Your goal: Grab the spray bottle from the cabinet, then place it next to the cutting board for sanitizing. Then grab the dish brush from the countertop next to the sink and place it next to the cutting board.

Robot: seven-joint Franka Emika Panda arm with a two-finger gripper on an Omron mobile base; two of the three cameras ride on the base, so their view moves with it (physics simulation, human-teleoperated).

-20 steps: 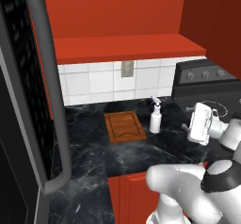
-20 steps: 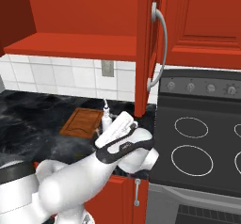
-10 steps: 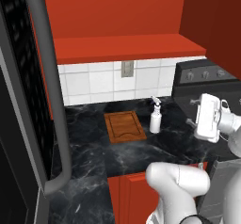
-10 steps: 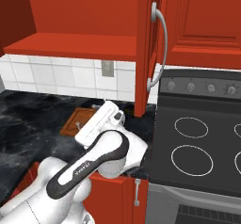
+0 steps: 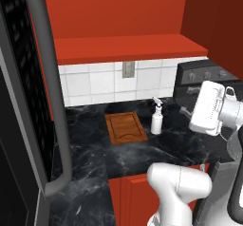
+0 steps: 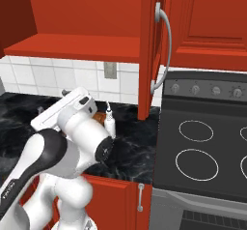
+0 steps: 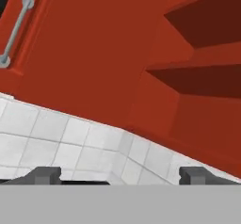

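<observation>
In the left base view, the white arm (image 5: 178, 187) rises at about five o'clock, and its gripper (image 5: 187, 110) hangs at three o'clock above the black countertop (image 5: 137, 156), well apart from everything on it. In the hand view the two dark fingertips (image 7: 44, 173) stand far apart with nothing between them, so the jaws are released and empty; beyond them lie the white wall tiles (image 7: 61, 140) and the red underside of the cabinet (image 7: 103, 53).

Farther in, near the middle of the left base view, the spray bottle (image 5: 156, 117) stands upright on the countertop just beside the cutting board (image 5: 125, 127), at the board's three o'clock. The two do not touch. In the right base view the bottle's nozzle (image 6: 109, 110) pokes out just past the arm's wrist.

At two o'clock from the bottle sits the black stove (image 5: 201, 75). Behind the board, at twelve o'clock, a wall outlet (image 5: 127, 69) sits in the tiles, with the red cabinet shelf (image 5: 128, 47) above it.
</observation>
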